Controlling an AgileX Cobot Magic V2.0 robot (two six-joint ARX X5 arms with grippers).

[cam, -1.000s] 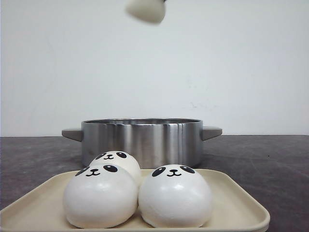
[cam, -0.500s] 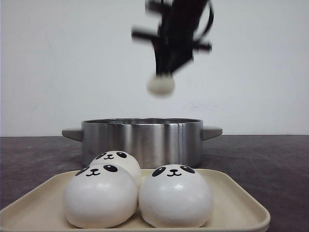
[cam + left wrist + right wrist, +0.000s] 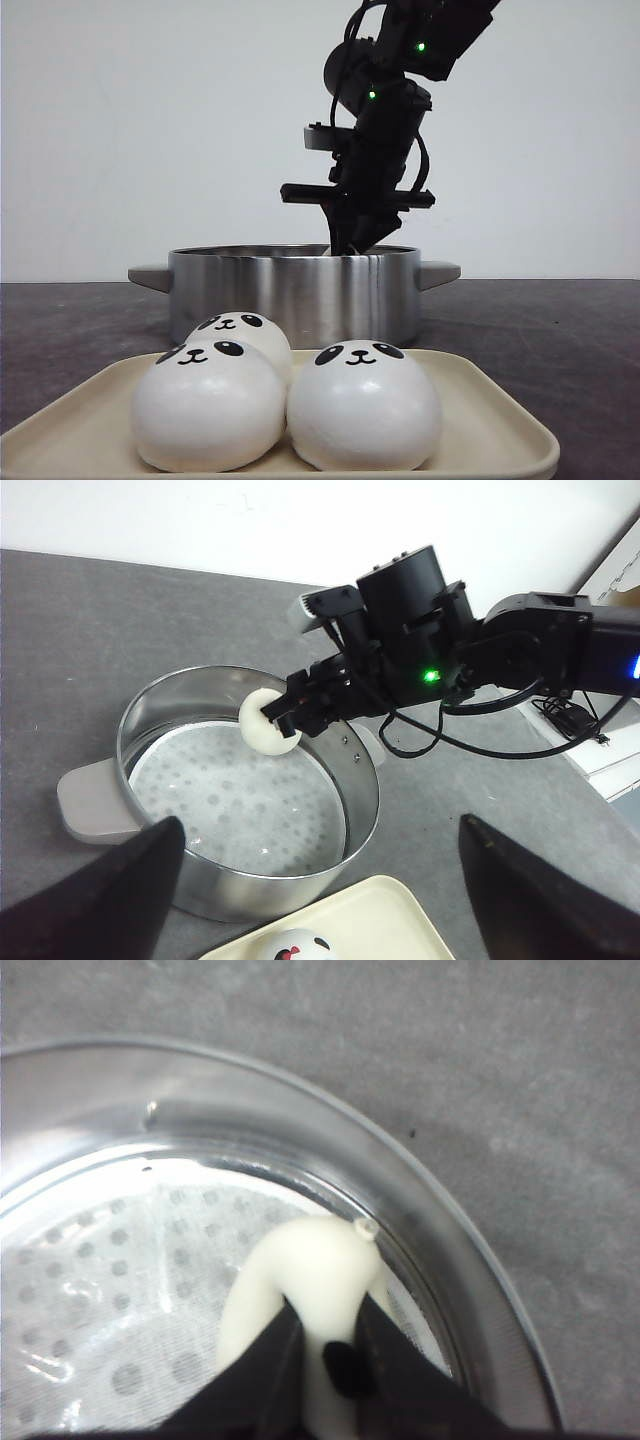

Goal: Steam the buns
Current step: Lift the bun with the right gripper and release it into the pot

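Left wrist view: placing a bun in the steamer.
The right gripper [image 3: 283,718] pinched a smooth white bun [image 3: 266,723] inside the steel pot [image 3: 355,810]; releasing seemed next.

The front view sits low at table level, close behind the tray [image 3: 480,400], facing the pot [image 3: 290,290]. The left wrist view looks down from farther off; the right wrist view hovers close over the pot's rim (all three share the pot).
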